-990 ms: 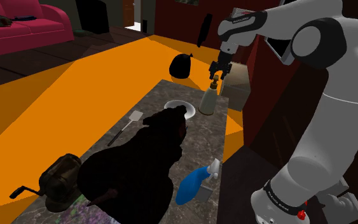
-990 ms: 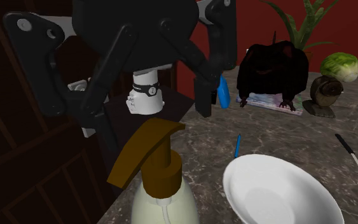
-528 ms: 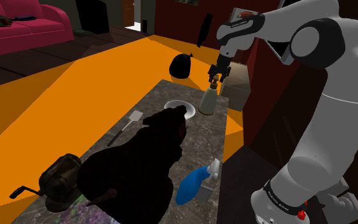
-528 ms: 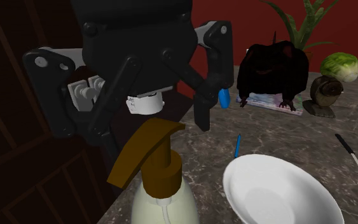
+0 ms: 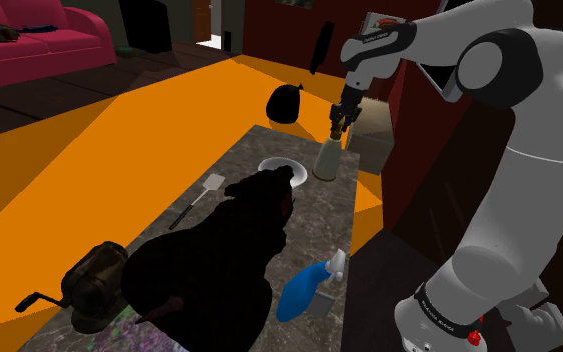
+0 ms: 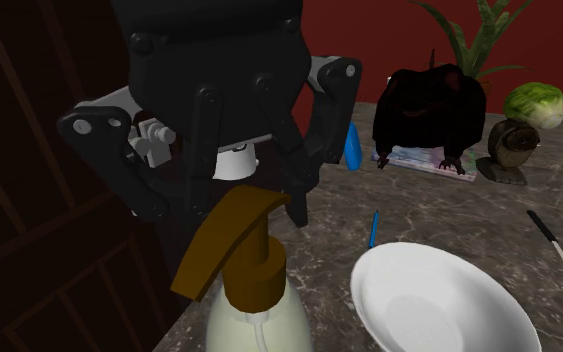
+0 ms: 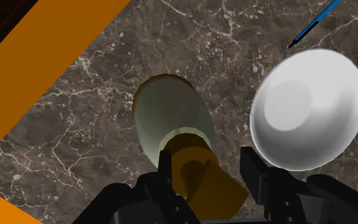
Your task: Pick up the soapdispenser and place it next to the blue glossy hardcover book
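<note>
The soap dispenser (image 5: 325, 160) stands upright near the far corner of the dark marble table (image 5: 314, 220); it has a pale green body (image 7: 168, 114) and a brown pump (image 6: 239, 235). My black gripper (image 5: 338, 128) comes down onto it from above. In the wrist view the gripper (image 7: 206, 165) has one finger on each side of the brown pump head, pressed close against it. The second exterior view has the gripper (image 6: 227, 205) astride the pump. A flat book (image 6: 419, 160) with a pale mottled cover lies under a black animal figure (image 6: 429, 105) at the table's other end.
A white bowl (image 7: 308, 108) sits right beside the dispenser, with a blue pen (image 6: 373, 228) behind it. A spatula (image 5: 197, 200), a blue spray bottle (image 5: 304, 287) and a lettuce (image 6: 534, 102) also lie on the table. A cardboard box (image 5: 369, 140) stands past the table's far edge.
The fingers stood wide apart above the pump and have now drawn in against it. The hand has sunk slightly; the dispenser has not moved.
</note>
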### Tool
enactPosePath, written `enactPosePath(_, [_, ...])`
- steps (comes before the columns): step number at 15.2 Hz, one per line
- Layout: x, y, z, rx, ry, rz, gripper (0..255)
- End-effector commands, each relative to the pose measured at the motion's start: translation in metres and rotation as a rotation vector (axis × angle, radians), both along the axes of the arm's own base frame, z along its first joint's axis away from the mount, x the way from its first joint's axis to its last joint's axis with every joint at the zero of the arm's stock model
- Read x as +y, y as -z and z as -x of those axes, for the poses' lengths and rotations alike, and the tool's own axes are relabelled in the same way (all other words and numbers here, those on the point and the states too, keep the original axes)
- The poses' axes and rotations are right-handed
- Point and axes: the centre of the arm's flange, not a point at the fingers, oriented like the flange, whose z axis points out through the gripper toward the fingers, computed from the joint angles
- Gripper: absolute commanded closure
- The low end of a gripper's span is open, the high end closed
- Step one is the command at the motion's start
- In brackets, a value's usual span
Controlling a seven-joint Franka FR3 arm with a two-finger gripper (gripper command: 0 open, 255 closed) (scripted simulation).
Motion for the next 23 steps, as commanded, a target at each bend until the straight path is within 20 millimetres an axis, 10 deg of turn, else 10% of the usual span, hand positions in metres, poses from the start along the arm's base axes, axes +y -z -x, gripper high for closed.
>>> enactPosePath(1, [0.000, 0.001, 0.000, 0.002, 0.000, -0.001, 255])
enactPosePath(23, [0.000, -0.094, 0.000, 0.002, 0.000, -0.001, 255])
